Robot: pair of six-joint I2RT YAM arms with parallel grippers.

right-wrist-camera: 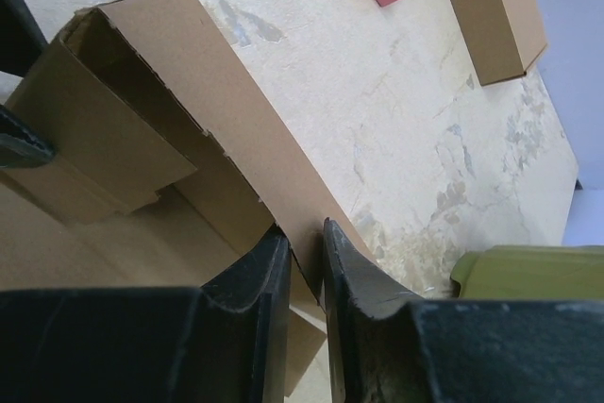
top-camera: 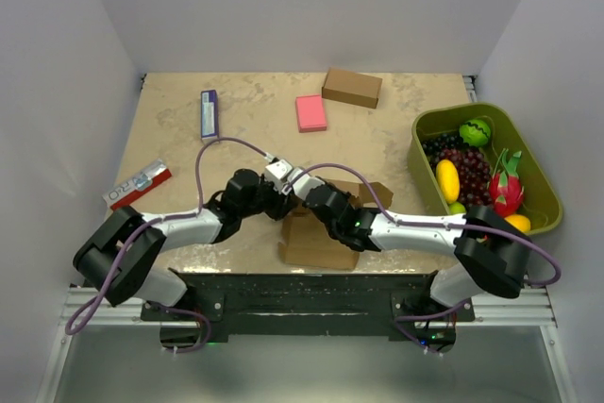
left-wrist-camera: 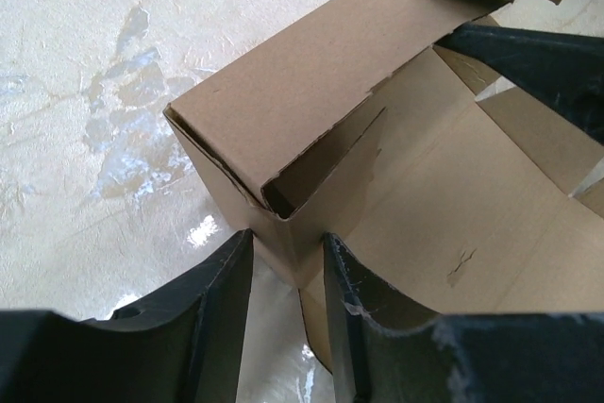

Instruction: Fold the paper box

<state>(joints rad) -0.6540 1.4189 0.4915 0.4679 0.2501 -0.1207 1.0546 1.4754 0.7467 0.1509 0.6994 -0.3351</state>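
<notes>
The box (top-camera: 316,243) sits at the near edge of the table (top-camera: 255,110), half folded, between the two wrists. The right gripper (right-wrist-camera: 304,229) is pinched on the box's upright long wall, with thin card filling the narrow gap between its jaws. The left gripper (left-wrist-camera: 288,241) straddles a folded corner of the same wall, its jaws apart and not clearly pressing. The pink block (top-camera: 310,112) and a carton (top-camera: 351,87) lie well apart from the box toward the far edge, and a fruit bin (top-camera: 540,169) stands at the right side. From above, the wrists hide both sets of fingertips; only the wrist cameras show the contacts, and each also catches the other gripper's dark fingers across the box
</notes>
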